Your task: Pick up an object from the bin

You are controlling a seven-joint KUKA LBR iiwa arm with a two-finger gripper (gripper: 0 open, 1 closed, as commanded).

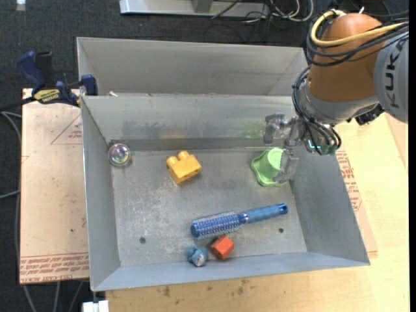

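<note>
Red block (222, 247) sits by the bin's (260, 270) front edge. My gripper (286, 158) half hides a green thing (263, 166) (right wall); open or shut, I can't tell.

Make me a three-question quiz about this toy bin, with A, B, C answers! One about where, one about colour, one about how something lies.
1. Where in the bin is the gripper? A beside the green thing; B at the left wall; C at the front edge.
2. What colour is the brush? A blue; B pink; C white.
3. How is the brush? A lying flat; B standing on end; C lifted in the air.
Answers: 1 A, it hangs right at the green thing; 2 A, handle and bristles are blue; 3 A, its whole length rests on the floor.
</note>
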